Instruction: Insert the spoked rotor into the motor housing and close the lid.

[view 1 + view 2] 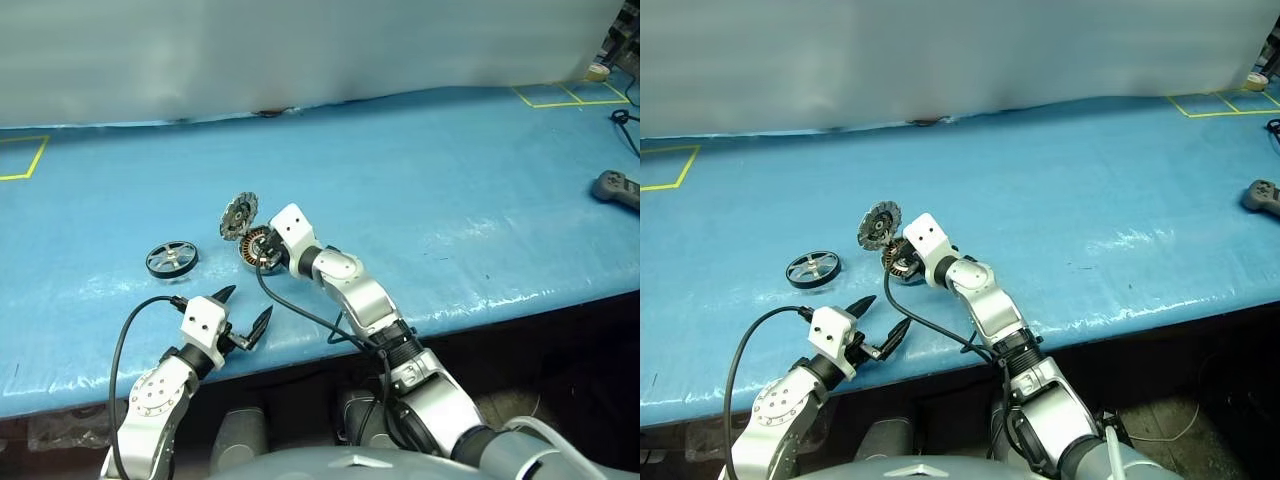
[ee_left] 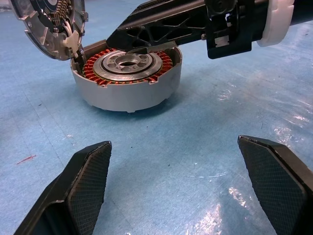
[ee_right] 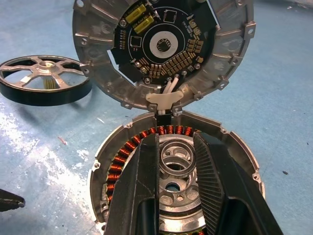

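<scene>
a blue plastic-covered table holds the parts of a small motor. the motor housing, a shallow round silver casing with copper windings around a silver centre, sits near the table's near edge, left of middle. its lid stands swung up on a hinge at the housing's far rim, the circuit-board inner face showing. the spoked rotor, a dark ring with silver spokes, lies flat on the table to the left of the housing, apart from it. the right gripper reaches over the housing, its two black fingers closed on a silver ring at the centre hub. the left gripper hovers near the table's near edge, fingers spread wide and empty, pointing toward the housing.
</scene>
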